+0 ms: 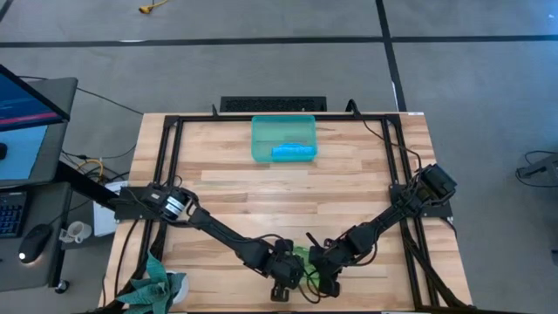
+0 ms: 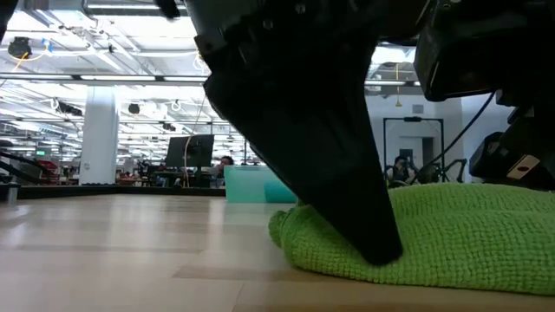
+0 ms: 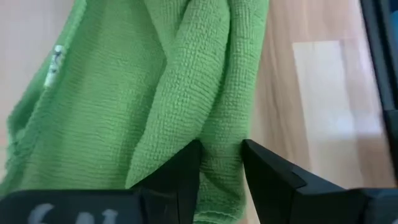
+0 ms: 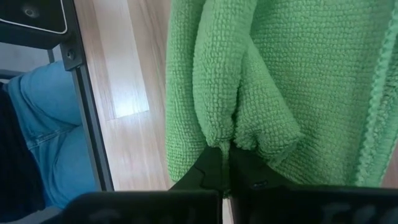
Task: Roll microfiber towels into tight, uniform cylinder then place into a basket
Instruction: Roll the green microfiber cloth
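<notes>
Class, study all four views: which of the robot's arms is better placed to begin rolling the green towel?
Probably neither alone: the left gripper pinches a fold of the green towel, and the right gripper pinches another. Both already grip it at the table's near edge.

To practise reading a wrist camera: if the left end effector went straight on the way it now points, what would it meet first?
The lime green towel. The left end effector already has a fold of it between its fingers, so more cloth lies straight ahead, probably with the wooden table under it; depth is unclear.
</notes>
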`<state>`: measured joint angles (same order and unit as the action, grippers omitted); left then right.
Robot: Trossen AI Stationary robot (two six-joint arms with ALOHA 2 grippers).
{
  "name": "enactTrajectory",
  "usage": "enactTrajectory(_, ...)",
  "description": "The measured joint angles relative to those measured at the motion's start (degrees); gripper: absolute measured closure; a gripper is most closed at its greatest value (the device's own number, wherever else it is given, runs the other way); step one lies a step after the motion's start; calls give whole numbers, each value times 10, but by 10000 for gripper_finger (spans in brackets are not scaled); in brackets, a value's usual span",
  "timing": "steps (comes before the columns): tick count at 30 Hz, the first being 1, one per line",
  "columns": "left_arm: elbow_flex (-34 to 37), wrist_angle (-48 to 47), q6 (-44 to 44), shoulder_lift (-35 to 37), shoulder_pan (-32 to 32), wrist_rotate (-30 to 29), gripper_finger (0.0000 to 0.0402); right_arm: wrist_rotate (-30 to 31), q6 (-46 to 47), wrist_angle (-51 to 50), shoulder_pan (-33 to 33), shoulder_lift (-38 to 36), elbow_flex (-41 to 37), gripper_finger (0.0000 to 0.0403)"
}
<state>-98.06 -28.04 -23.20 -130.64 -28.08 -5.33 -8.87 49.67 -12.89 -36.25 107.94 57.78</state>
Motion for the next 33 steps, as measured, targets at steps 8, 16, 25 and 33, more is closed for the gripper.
enactTrajectory(8, -2, -4, -48, -9, 0, 15, 283, -1, -3, -1, -1, 0, 0, 381)
enactTrajectory(16, -3, -5, -164, -9, 2, 44, 283, -2, -35, -1, 2, 0, 0, 342)
enactTrajectory(25, -3, -6, -167, -10, 1, 46, 283, -42, -33, 2, 4, -6, 0, 268)
enactTrajectory(33, -2, 8, -236, -9, 3, 35, 283, 3, -72, -94, -27, -90, -2, 265)
